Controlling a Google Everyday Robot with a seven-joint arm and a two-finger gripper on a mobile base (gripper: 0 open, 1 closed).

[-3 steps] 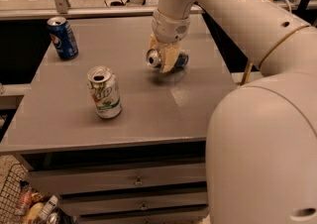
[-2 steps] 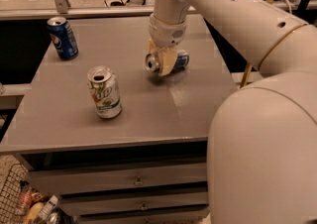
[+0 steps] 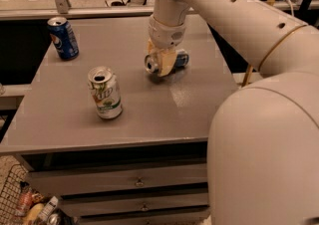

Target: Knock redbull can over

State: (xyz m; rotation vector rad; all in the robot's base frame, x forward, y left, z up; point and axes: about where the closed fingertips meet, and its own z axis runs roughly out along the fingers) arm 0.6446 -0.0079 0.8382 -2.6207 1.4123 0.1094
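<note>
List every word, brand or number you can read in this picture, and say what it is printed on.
No text reads clearly enough to quote.
On the blue can: a round red, white and blue emblem, letters too blurred.
On the white and green can: green marking, too blurred.
On the redbull can, lying on its side under the hand: nothing legible.
</note>
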